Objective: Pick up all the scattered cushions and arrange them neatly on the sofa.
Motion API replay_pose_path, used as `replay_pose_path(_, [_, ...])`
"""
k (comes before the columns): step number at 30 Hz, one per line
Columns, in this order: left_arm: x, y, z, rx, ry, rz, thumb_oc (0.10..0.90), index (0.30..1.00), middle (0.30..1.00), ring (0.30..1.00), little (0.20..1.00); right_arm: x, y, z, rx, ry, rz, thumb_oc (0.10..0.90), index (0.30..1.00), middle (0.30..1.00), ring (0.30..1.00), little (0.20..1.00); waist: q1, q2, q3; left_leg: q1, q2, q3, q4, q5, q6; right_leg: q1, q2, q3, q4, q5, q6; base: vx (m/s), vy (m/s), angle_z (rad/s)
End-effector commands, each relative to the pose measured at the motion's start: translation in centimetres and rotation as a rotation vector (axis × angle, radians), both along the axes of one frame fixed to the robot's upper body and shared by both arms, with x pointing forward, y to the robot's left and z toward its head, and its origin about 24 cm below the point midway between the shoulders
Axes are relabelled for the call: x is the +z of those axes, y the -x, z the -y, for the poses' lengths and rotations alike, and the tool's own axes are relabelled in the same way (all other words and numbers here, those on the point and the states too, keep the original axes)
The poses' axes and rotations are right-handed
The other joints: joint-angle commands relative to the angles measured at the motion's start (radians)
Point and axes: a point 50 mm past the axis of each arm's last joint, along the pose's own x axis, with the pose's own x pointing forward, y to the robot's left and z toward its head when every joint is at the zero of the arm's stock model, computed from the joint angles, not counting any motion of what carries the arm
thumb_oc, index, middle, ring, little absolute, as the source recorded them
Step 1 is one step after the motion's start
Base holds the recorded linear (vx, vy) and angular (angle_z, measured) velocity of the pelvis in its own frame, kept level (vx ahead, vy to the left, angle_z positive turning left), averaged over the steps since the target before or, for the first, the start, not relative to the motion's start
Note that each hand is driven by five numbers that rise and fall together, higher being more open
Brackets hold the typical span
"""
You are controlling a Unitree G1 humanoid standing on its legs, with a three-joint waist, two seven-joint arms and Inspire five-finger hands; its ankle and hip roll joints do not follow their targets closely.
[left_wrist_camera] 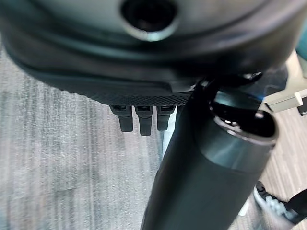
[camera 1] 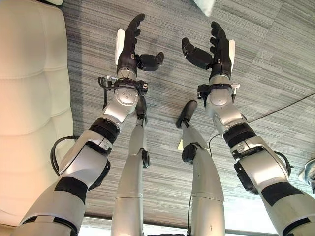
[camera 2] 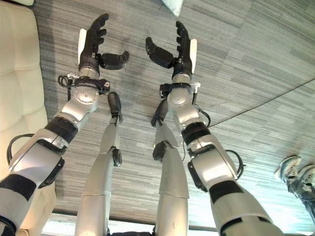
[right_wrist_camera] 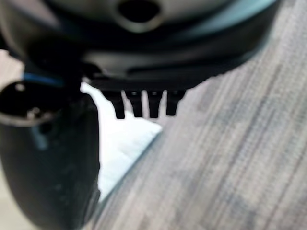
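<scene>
Grey striped carpet (camera 1: 275, 59) covers the floor across the centre and right of both eye views. Cream upholstery of the sofa (camera 1: 29, 98), with stitched panels, occupies the left edge of the frame from top to bottom.

Left hand (camera 1: 129, 46): positioned in the upper centre-left of the frame, above the carpet and just right of the sofa edge. Fingers are extended straight toward the top of the frame; the thumb stands out sideways toward the other hand. The hand holds nothing and touches nothing. The left wrist view confirms straight fingertips (left_wrist_camera: 139, 122) over bare carpet.

Right hand (camera 1: 216, 49): positioned in the upper centre-right of the frame, level with the left hand and apart from it. Fingers are extended straight; the thumb points inward toward the left hand. The hand holds nothing. The right wrist view shows straight fingertips (right_wrist_camera: 144, 108) above the carpet.

Cushion (camera 1: 205, 6): a pale corner of it enters at the top edge of the frame, lying on the carpet beyond both hands and between them, nearer the right hand. Neither hand touches it. In the right wrist view the same pale cushion (right_wrist_camera: 124, 143) lies on the carpet just past the fingertips.

Shoes (camera 2: 298, 177) of a person show at the lower right edge of the right eye view, well apart from both hands.
</scene>
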Motion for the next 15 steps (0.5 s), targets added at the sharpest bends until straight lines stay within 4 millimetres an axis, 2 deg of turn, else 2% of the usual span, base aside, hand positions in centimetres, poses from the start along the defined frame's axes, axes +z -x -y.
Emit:
replay_pose_path(1, [1.4, 0.8, 1.6, -0.04, 0.041, 0.106, 0.8, 0.9, 0.9, 0.9, 0.9, 1.1, 0.9, -0.7, 0.041, 0.02, 0.127, 0.8, 0.9, 0.9, 0.9, 0.9, -0.01, 0.022, -0.035, 0.026, 0.013, -0.052, 0.135, -0.223, -0.066, 0.158, -0.03, 0.106, -0.063, -0.089, 0.174, 0.0, 0.0, 0.0])
replay_pose_path(6, [0.2, 1.1, 1.8, -0.053, 0.049, 0.089, 0.8, 0.9, 0.9, 0.9, 0.9, -0.2, 1.2, 0.4, 0.018, 0.016, 0.112, 0.8, 0.9, 0.9, 0.9, 0.9, -0.013, 0.018, -0.035, 0.05, 0.011, -0.05, 0.138, -0.226, -0.065, 0.179, -0.026, 0.107, -0.055, -0.086, 0.174, 0.0, 0.0, 0.0])
replay_pose_path(7, [-0.8, 1.3, 1.5, -0.052, 0.053, 0.071, 0.8, 0.9, 0.9, 0.9, 0.9, -1.4, 1.4, 1.4, -0.001, 0.006, 0.086, 0.8, 0.9, 0.9, 0.9, 0.9, -0.014, 0.015, -0.035, 0.075, 0.011, -0.048, 0.139, -0.228, -0.066, 0.203, -0.022, 0.104, -0.057, -0.084, 0.175, 0.0, 0.0, 0.0])
replay_pose_path(9, [-1.8, 1.4, 1.3, -0.049, 0.054, 0.051, 0.8, 0.9, 0.9, 0.9, 0.9, -2.4, 1.5, 1.9, -0.01, -0.001, 0.063, 0.8, 0.9, 0.9, 0.9, 0.9, -0.015, 0.014, -0.035, 0.095, 0.011, -0.047, 0.137, -0.228, -0.067, 0.222, -0.021, 0.102, -0.06, -0.08, 0.176, 0.0, -0.016, 0.0])
replay_pose_path(10, [-3.6, 1.6, 0.7, -0.041, 0.053, 0.008, 0.8, 0.9, 0.9, 0.9, 0.9, -4.5, 1.8, 3.2, -0.037, -0.009, 0.01, 0.8, 0.9, 0.9, 0.9, 0.9, -0.019, 0.009, -0.036, 0.13, 0.012, -0.046, 0.136, -0.23, -0.069, 0.26, -0.02, 0.098, -0.066, -0.073, 0.176, 0.01, -0.033, 0.0])
replay_pose_path(11, [-3.7, 1.6, 0.7, -0.041, 0.052, 0.005, 0.8, 0.9, 0.9, 0.9, 0.9, -4.7, 1.9, 3.2, -0.037, -0.01, 0.006, 0.8, 0.9, 0.9, 0.9, 0.9, -0.018, 0.009, -0.036, 0.136, 0.012, -0.047, 0.134, -0.23, -0.069, 0.266, -0.019, 0.097, -0.069, -0.073, 0.176, 0.03, -0.027, 0.01])
replay_pose_path(12, [-6.1, 2.0, 0.0, -0.035, 0.054, -0.055, 0.8, 0.9, 0.9, 0.9, 0.9, -7.7, 2.5, 4.7, -0.072, -0.032, -0.08, 0.8, 0.9, 0.9, 0.9, 0.9, -0.021, 0.007, -0.044, 0.177, 0.012, -0.043, 0.133, -0.235, -0.069, 0.303, -0.021, 0.09, -0.07, -0.069, 0.176, 0.0, 0.0, 0.0])
replay_pose_path(13, [-6.2, 2.0, 0.0, -0.035, 0.053, -0.058, 0.8, 0.9, 0.9, 0.9, 0.9, -7.9, 2.6, 4.7, -0.072, -0.033, -0.084, 0.8, 0.9, 0.9, 0.9, 0.9, -0.021, 0.007, -0.045, 0.181, 0.011, -0.044, 0.132, -0.235, -0.069, 0.307, -0.021, 0.089, -0.071, -0.069, 0.176, 0.03, -0.003, 0.04])
replay_pose_path(15, [-8.9, 2.7, -0.7, -0.029, 0.07, -0.13, 0.8, 0.9, 0.9, 0.9, 0.9, -11.5, 3.7, 6.3, -0.107, -0.05, -0.188, 0.8, 0.9, 0.9, 0.9, 0.9, -0.02, 0.005, -0.063, 0.235, 0.007, -0.043, 0.127, -0.243, -0.069, 0.362, -0.023, 0.079, -0.075, -0.067, 0.176, 0.05, 0.0, 0.03])
